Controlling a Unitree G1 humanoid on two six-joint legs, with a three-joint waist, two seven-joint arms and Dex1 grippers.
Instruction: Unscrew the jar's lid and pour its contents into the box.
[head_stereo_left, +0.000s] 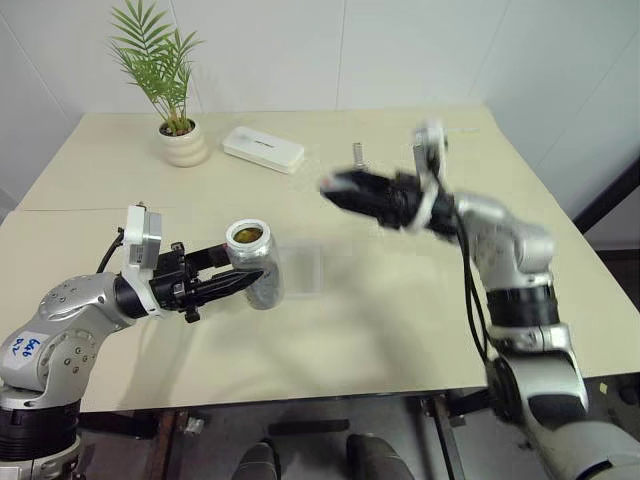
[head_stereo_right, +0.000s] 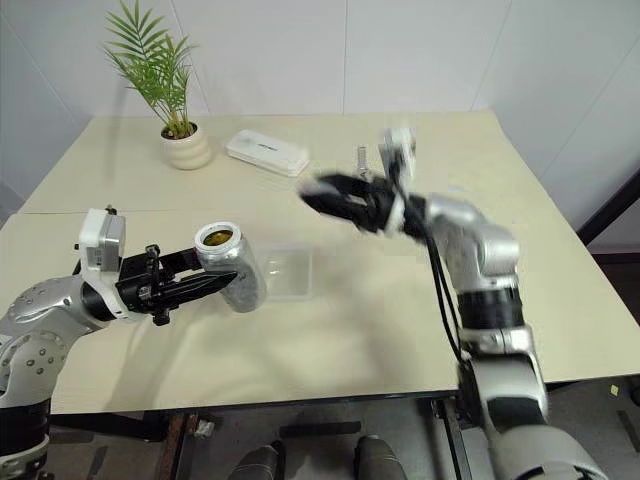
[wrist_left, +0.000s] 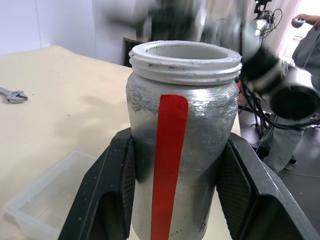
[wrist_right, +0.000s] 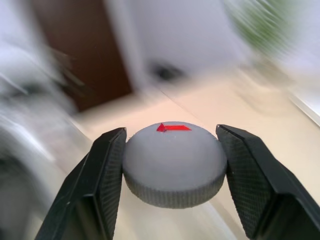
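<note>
My left gripper (head_stereo_left: 228, 270) is shut on the jar (head_stereo_left: 255, 265), a silver-grey jar with a red stripe (wrist_left: 167, 160), held above the table at the left and tilted slightly. Its white threaded mouth is uncovered, and brownish contents (head_stereo_left: 247, 236) show inside. My right gripper (head_stereo_left: 335, 188) hovers over the table to the right of the jar. In the right wrist view it is shut on the lid (wrist_right: 174, 162), a round grey cap with a red mark on top. The box (head_stereo_left: 300, 268), a clear low tray, lies on the table just right of the jar.
A potted plant in a white pot (head_stereo_left: 185, 143) and a flat white case (head_stereo_left: 263, 149) stand at the back of the beige table (head_stereo_left: 380, 320). A wrench (wrist_left: 12, 95) lies on the table. A person (wrist_left: 305, 45) stands beyond it.
</note>
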